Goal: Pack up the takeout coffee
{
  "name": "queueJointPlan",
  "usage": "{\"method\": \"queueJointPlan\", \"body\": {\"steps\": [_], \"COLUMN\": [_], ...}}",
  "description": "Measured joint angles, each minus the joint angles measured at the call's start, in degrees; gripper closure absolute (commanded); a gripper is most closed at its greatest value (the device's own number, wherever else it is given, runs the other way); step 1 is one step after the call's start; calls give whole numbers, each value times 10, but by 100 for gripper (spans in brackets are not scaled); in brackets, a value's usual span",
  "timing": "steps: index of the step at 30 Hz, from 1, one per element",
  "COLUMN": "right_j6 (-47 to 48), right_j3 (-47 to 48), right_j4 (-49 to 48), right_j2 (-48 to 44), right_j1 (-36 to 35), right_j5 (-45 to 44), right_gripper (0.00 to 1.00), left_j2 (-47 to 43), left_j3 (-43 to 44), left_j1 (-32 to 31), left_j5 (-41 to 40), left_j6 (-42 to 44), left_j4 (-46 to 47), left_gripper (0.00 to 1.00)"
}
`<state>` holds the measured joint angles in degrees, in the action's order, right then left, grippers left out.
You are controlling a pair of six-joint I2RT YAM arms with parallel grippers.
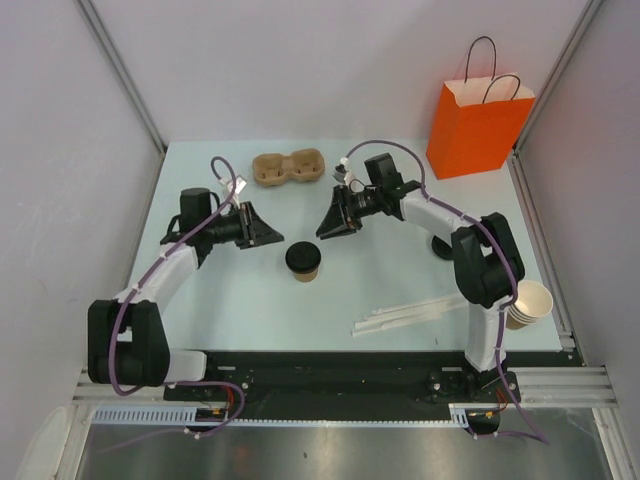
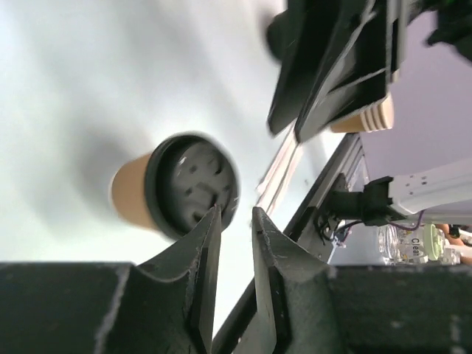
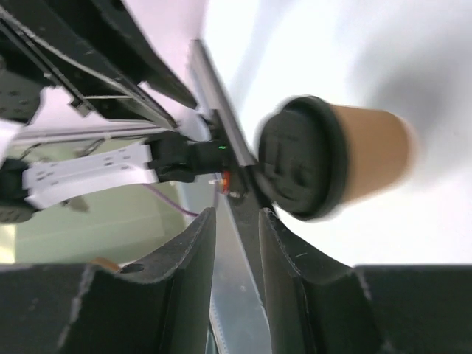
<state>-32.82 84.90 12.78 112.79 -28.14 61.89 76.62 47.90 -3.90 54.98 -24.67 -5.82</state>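
Note:
The takeout coffee (image 1: pixel 303 261), a tan paper cup with a black lid, stands upright on the pale table between my two grippers. The left gripper (image 1: pixel 272 238) hovers just to its upper left, the right gripper (image 1: pixel 327 226) just to its upper right. Neither touches it. In the left wrist view the cup (image 2: pixel 181 188) shows beyond the fingertips of the left gripper (image 2: pixel 236 214), whose jaws stand slightly apart with nothing between them. In the right wrist view the cup (image 3: pixel 332 158) lies to the right of the right gripper (image 3: pixel 237 215), which is also slightly open and holds nothing.
An orange paper bag (image 1: pixel 478 125) with handles stands at the back right. A brown cardboard cup carrier (image 1: pixel 289 167) lies at the back centre. A stack of lidless cups (image 1: pixel 528 303) sits at the right edge. Several pale stir sticks (image 1: pixel 405 317) lie near the front.

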Motion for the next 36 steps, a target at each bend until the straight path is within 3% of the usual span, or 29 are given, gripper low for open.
{"method": "queueJointPlan", "body": {"steps": [11,36], "right_j6": [90,73], "right_j3": [0,0], "right_j4": [116,108], "right_j2": [29,65], "right_j1": [3,-9], "right_j5": [-77,-76], "right_gripper": [66,71], "left_j2": [47,100], "left_j3": [-25,-25], "left_j1": [7,-11], "left_j5": [-54,-62], "left_j6": [48,50], "left_j4": [-70,-50], "left_gripper": [69,68]}}
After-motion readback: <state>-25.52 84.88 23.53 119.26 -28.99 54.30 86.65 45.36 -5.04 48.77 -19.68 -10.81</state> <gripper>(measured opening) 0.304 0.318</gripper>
